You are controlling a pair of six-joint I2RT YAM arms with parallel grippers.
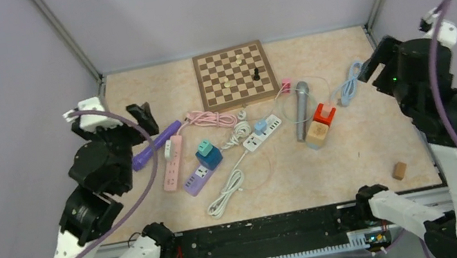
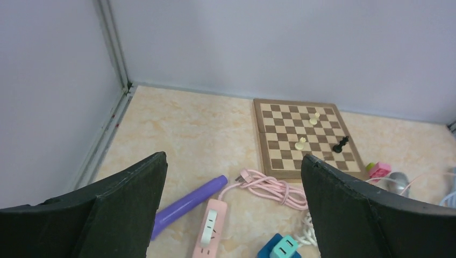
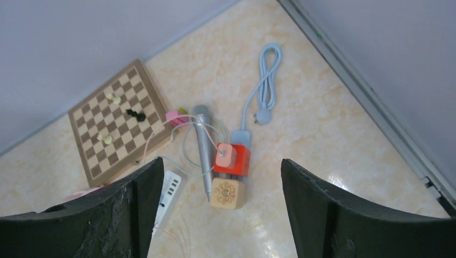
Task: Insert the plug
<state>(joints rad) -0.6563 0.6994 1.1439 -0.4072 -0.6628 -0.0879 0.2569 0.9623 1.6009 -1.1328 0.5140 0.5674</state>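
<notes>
A pink power strip (image 2: 209,228) lies on the table, its pink cable coiled and ending in a loose pink plug (image 2: 244,174) near the chessboard. My left gripper (image 2: 232,158) hangs open high above them, holding nothing; in the top view it (image 1: 143,118) is at the table's left edge. A red cube adapter (image 3: 231,158) and a tan cube (image 3: 228,193) sit on a pale blue strip, whose cable ends in a loose plug (image 3: 262,115). My right gripper (image 3: 221,161) is open and empty high above these, at the right side (image 1: 372,63).
A chessboard (image 1: 235,74) with a few pieces lies at the back. Also on the table are a purple cylinder (image 1: 156,144), a purple strip (image 1: 197,180), a blue cube with a teal adapter (image 1: 207,153), a white strip (image 1: 262,131), a microphone (image 1: 302,110), a white cable (image 1: 226,192) and a brown block (image 1: 399,170).
</notes>
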